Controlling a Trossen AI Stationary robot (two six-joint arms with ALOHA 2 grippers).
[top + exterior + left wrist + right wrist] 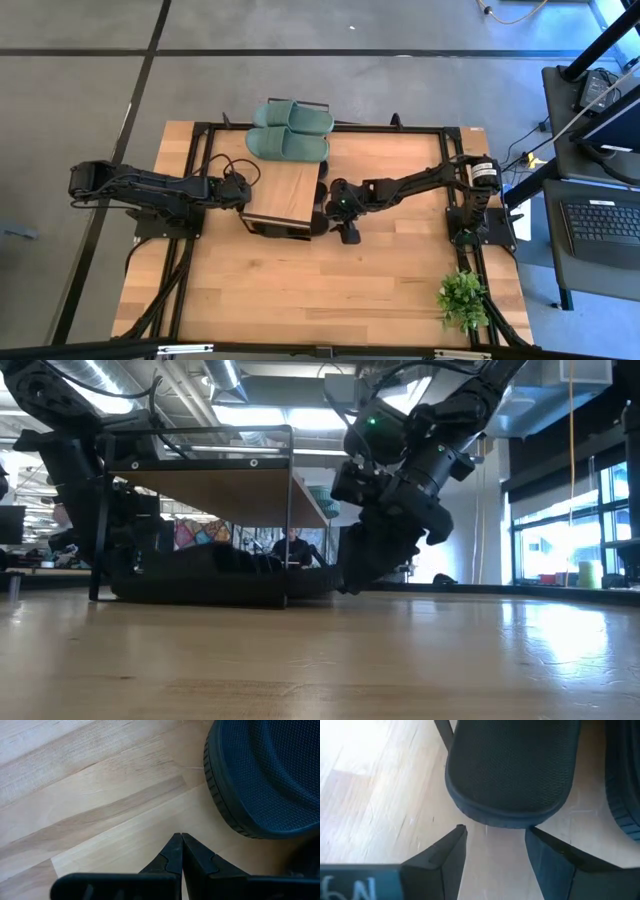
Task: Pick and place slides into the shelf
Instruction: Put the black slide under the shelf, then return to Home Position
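Note:
Two sage green slides lie side by side, soles down, on the far end of the shelf, a light plank top on a black frame. Black slides lie on the table under the shelf. My right gripper is open at the shelf's right side, low to the table. Its fingers stand just short of the rounded end of one black slide, and another black slide lies beside that one. My left gripper is shut at the shelf's left side, next to a black slide, touching nothing.
A small potted plant stands at the table's near right corner. Bare wood stretches across the table's near half. Desks with a laptop stand off the table's right side. A person shows far behind the shelf.

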